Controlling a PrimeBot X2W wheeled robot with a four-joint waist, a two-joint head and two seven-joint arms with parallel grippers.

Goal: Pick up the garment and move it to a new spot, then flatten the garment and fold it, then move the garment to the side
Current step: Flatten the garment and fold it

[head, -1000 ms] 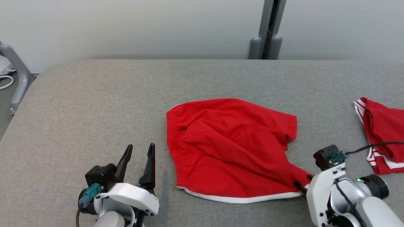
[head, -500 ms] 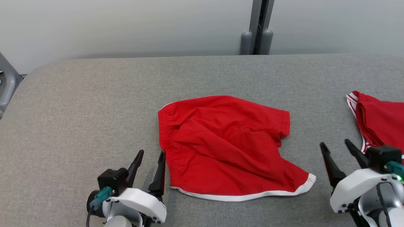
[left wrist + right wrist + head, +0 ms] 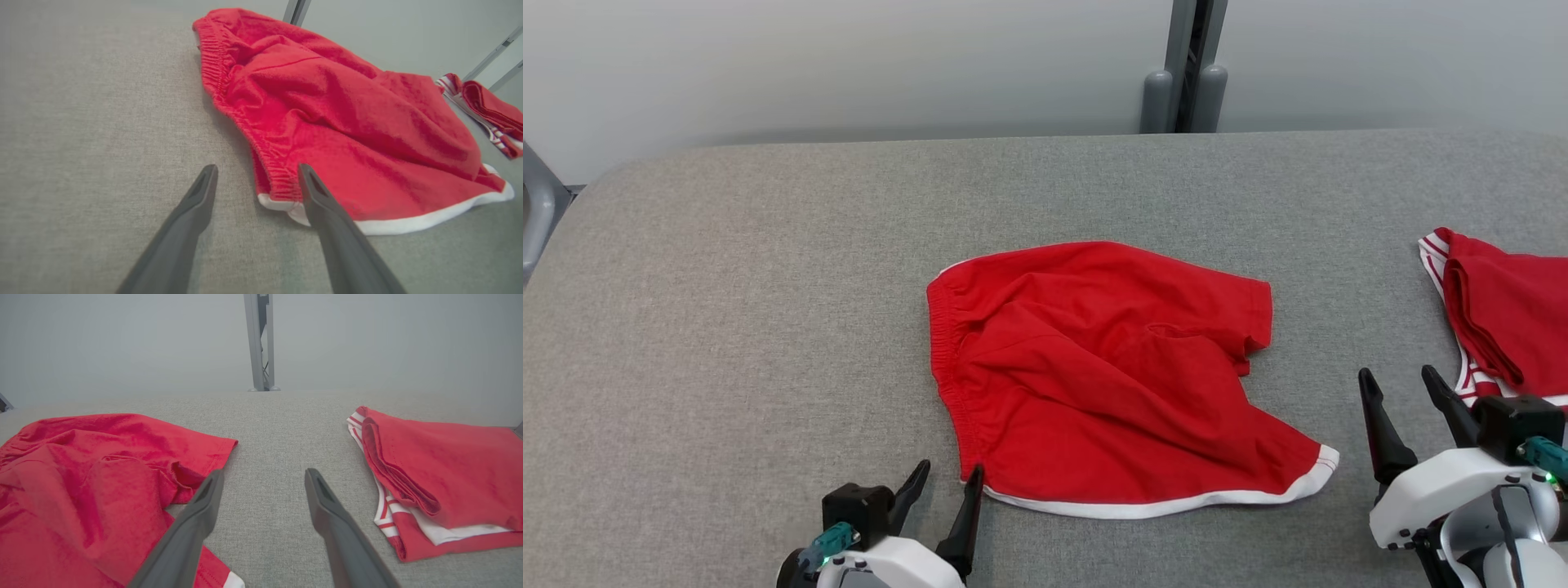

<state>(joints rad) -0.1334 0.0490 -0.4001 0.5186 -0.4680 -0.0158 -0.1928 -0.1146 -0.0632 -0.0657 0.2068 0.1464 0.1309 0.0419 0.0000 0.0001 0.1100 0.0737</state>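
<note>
Our red garment (image 3: 1111, 376) lies rumpled on the surface (image 3: 727, 286). Both claws stand released, empty: left claw (image 3: 950, 467) at the garment's waistband corner, right claw (image 3: 1396, 373) near its hem. We should pinch corners low and pull apart evenly.

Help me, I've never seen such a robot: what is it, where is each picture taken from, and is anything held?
It is a two-armed robot. The wide picture comes from its head camera, looking down at a grey padded table. The other two come from wrist cameras looking along each gripper's two dark fingers. Crumpled red shorts with white trim lie in the middle; a folded red garment lies at the robot's right. The left gripper is by the shorts' near corner, the right gripper between the garments. Both are open, holding nothing.
</note>
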